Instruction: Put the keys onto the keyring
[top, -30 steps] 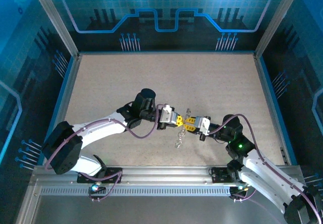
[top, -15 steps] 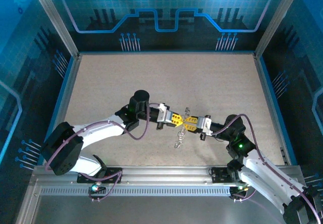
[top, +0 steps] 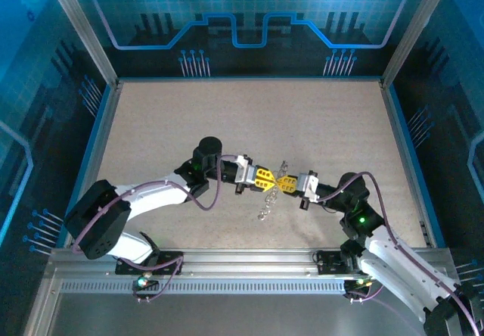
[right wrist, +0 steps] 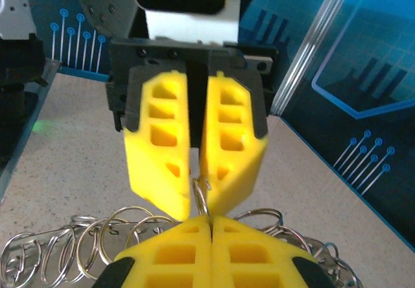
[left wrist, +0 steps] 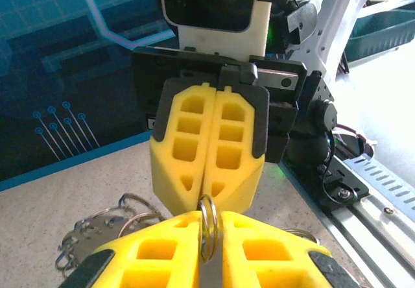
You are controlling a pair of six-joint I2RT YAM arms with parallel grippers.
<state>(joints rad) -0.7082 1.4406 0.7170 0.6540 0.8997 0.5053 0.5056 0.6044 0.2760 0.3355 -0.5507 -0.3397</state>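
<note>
Two end effectors meet tip to tip well above the middle of the surface (top: 227, 116). The keyring (top: 265, 206) hangs between them as a floppy chain of thin silvery loops, the rest of it draping down toward my bases. My right end effector (left wrist: 209, 194) has its yellow fingers pressed together on one loop of that chain, which stands edge-on out of the tips. My left end effector (right wrist: 196, 194) shows a narrow slit between its fingers, with the same loop sitting in that slit; I cannot tell whether it grips the wire or merely flanks it. I cannot pick out the keys among the loops, and no red head shows. I judge the step in hand to be a handover or regrasp of this loop, so that one side can work it open. To do it well, I should hold the right pinch firm and steady and let the left settle on the wire beside that pinch, not on top of it, so the two grips do not fight. Any pull should be gentle and along the plane of the loop. Thin wire twists out of flat pads readily, and a dropped chain would likely tangle on the surface.
</note>
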